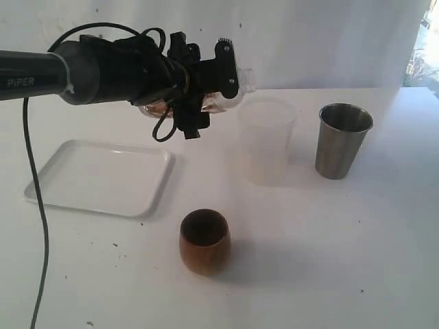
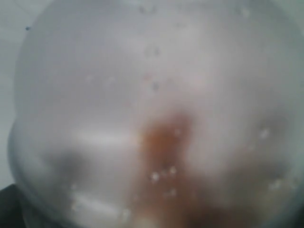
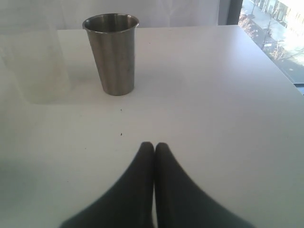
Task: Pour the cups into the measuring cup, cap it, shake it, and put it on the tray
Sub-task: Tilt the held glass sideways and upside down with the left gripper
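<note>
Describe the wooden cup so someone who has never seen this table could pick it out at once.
On the white table, find the flat white tray on the exterior view's left; the wooden cup stands alone off its near right corner. It is the only brown, rounded vessel, shorter than the frosted cup and steel tumbler farther back.

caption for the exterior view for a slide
Left hand holds the measuring cup tipped sideways above the table; tray, wooden cup and steel tumbler sit on it.

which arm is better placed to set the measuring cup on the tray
Left: its jaws hold the measuring cup in the air near the tray. The right jaws are shut and empty.
</note>
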Tool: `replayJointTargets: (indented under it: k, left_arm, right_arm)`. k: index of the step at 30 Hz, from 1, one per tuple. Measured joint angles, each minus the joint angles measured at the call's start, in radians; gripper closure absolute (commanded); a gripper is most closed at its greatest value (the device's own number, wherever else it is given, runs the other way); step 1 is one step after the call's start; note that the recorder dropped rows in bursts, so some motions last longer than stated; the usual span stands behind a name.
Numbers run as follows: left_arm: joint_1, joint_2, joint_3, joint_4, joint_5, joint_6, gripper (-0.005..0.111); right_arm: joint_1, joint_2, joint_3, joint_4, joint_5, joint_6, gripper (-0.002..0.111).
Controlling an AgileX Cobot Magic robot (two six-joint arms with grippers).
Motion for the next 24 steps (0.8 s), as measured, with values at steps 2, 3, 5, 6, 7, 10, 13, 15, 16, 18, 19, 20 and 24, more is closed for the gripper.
replayJointTargets:
  k: [2, 3, 5, 6, 7, 10, 13, 15, 16, 18, 19, 20, 24]
  left_arm:
    - [-0.002, 0.000, 0.000, 0.021, 0.000, 0.000, 0.107]
    - [-0.004, 0.000, 0.000, 0.027, -0.002, 0.000, 0.107]
    - [-0.006, 0.000, 0.000, 0.032, -0.006, 0.000, 0.107]
    - [-0.006, 0.000, -0.001, 0.032, -0.009, 0.000, 0.107]
    - [-0.006, 0.000, -0.004, 0.036, -0.011, 0.000, 0.107]
    - [-0.007, 0.000, -0.012, 0.066, -0.016, -0.011, 0.107]
    - [-0.007, 0.002, -0.031, 0.096, -0.016, -0.029, 0.107]
    - [-0.007, 0.002, -0.046, 0.116, -0.018, -0.035, 0.107]
    - [-0.007, 0.002, -0.054, 0.130, -0.017, -0.036, 0.107]
    - [-0.007, 0.002, -0.066, 0.156, -0.017, -0.040, 0.107]
    - [-0.007, 0.002, -0.071, 0.171, -0.017, -0.040, 0.107]
    - [-0.008, 0.002, -0.075, 0.188, -0.018, -0.040, 0.107]
    - [-0.020, 0.002, -0.080, 0.245, -0.018, -0.042, 0.107]
  right_arm:
    - [0.000, 0.000, 0.000, 0.000, 0.000, 0.000, 0.108]
    - [0.000, 0.000, 0.000, 0.000, 0.000, 0.000, 0.108]
    - [0.000, 0.000, 0.000, 0.000, 0.000, 0.000, 0.108]
    - [0.000, 0.000, 0.000, 0.000, 0.000, 0.000, 0.108]
    - [0.000, 0.000, 0.000, 0.000, 0.000, 0.000, 0.108]
    - [0.000, 0.000, 0.000, 0.000, 0.000, 0.000, 0.108]
    - [0.000, 0.000, 0.000, 0.000, 0.000, 0.000, 0.108]
    - [0.000, 0.000, 0.000, 0.000, 0.000, 0.006, 0.108]
    - [0.000, 0.000, 0.000, 0.000, 0.000, 0.008, 0.108]
    - [0.000, 0.000, 0.000, 0.000, 0.000, 0.010, 0.108]
    - [0.000, 0.000, 0.000, 0.000, 0.000, 0.010, 0.108]
    - [0.000, 0.000, 0.000, 0.000, 0.000, 0.010, 0.108]
    - [0.000, 0.000, 0.000, 0.000, 0.000, 0.010, 0.108]
